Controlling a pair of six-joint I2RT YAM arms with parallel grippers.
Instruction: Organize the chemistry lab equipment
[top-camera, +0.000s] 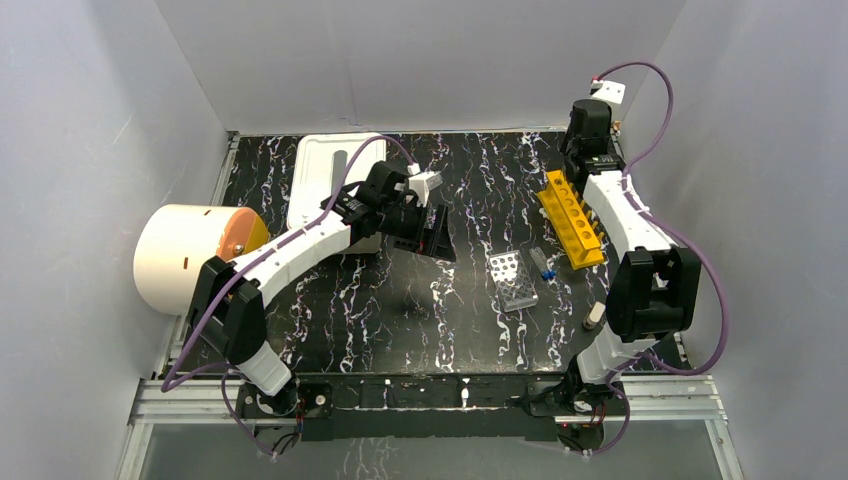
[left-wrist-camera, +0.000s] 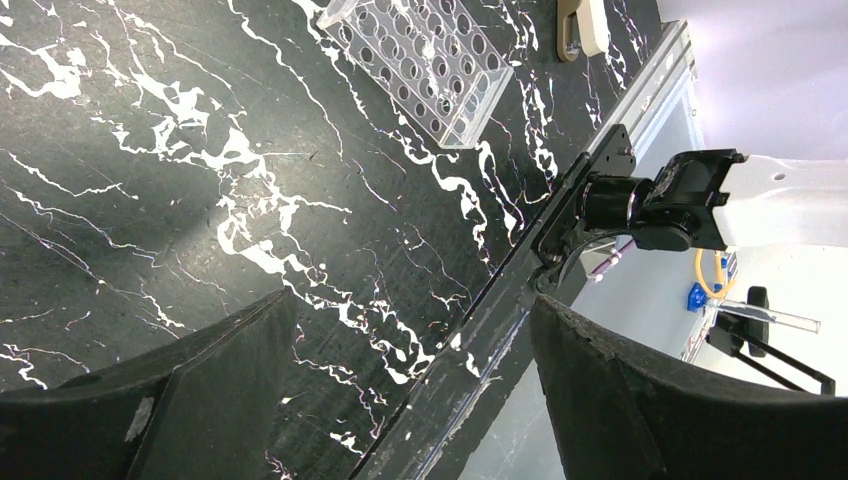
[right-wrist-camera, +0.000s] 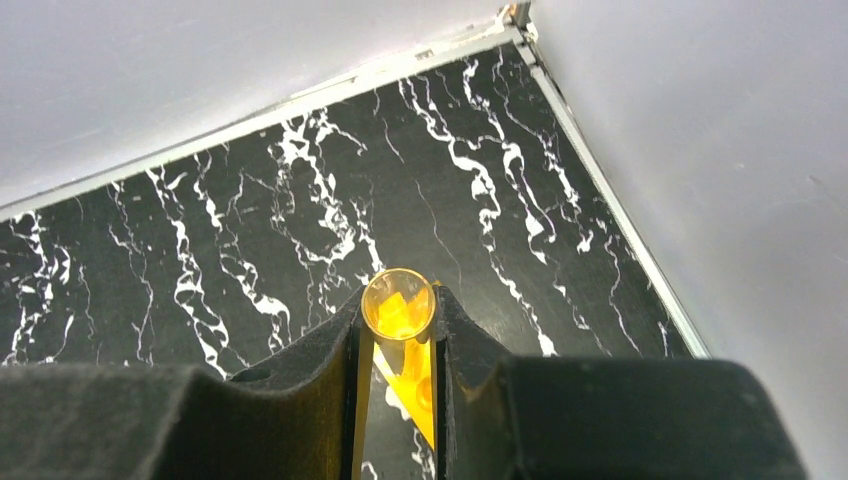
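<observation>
1. Tube work in the table's far right corner: the right gripper (right-wrist-camera: 400, 318) is clamped on a clear glass tube (right-wrist-camera: 399, 300), its round end facing the wrist camera, with yellow showing through and below the glass.
2. That yellow is judged to be the yellow holed rack (top-camera: 572, 218), which lies along the right side of the table (top-camera: 400, 320). The tube hangs over the rack's far end. Whether its foot is already inside a hole cannot be told from these views.
3. The step in hand, by judgement, is seating the tube in a hole. To do it well, centre the foot over one hole before any descent, then go straight down with the tube vertical. Glass that catches a rim may tip or slip between the pads.
4. Release is best made only once the tube bears on the rack, with the fingers (right-wrist-camera: 320, 370) parting just enough, followed by a straight lift clear.
5. The left gripper (left-wrist-camera: 410, 310) hovers over mid-table, jaws wide apart and nothing between them, near the silver perforated rack (top-camera: 512, 280). A blue-capped vial (top-camera: 543, 264) lies between the two racks, not yet sorted.
</observation>
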